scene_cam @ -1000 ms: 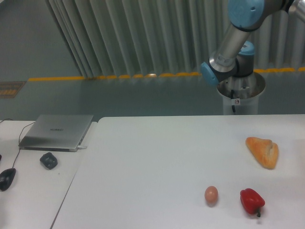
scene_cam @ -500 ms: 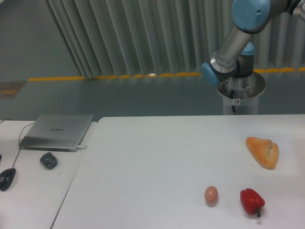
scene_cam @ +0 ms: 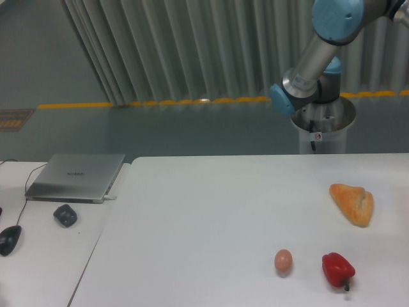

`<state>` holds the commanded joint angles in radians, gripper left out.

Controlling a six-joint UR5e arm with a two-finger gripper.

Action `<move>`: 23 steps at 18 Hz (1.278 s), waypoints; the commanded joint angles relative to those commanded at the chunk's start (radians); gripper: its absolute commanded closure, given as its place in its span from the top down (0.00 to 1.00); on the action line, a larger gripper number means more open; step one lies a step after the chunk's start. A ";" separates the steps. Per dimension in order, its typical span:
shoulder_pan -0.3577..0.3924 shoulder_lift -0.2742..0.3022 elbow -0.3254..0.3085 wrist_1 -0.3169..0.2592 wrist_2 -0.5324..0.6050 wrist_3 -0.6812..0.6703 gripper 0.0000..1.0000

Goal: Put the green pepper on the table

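A robot arm, silver with pale blue joints, rises from its pedestal behind the far edge of the white table and leaves the picture at the top right corner. Its hand lies beyond that edge of the picture, so neither how far the fingers stand apart nor what they may hold can be told, and places here are given from the arm instead.

The green pepper named in the task appears nowhere in the picture.

Below the arm, on the near right part of the table, lie three items. A golden bread roll sits closest to the pedestal, toward the right edge. Nearer the camera, a shiny red pepper rests with its stem pointing toward the front edge, and a brown egg lies just beside it on the side away from the right edge, the two not touching.

Far off to the arm's other side, a smaller white desk adjoins the table. It carries a closed grey laptop, a small dark grey object in front of it, and a black mouse on a cable at the picture's left edge.
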<state>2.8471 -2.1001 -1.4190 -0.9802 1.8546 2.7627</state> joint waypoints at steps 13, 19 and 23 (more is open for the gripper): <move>-0.058 0.112 0.074 -0.345 -0.206 -0.316 0.36; -0.158 0.158 0.083 -0.429 -0.329 -0.690 0.36; -0.222 0.167 0.061 -0.431 -0.410 -0.964 0.36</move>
<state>2.6248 -1.9328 -1.3575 -1.4113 1.4450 1.7985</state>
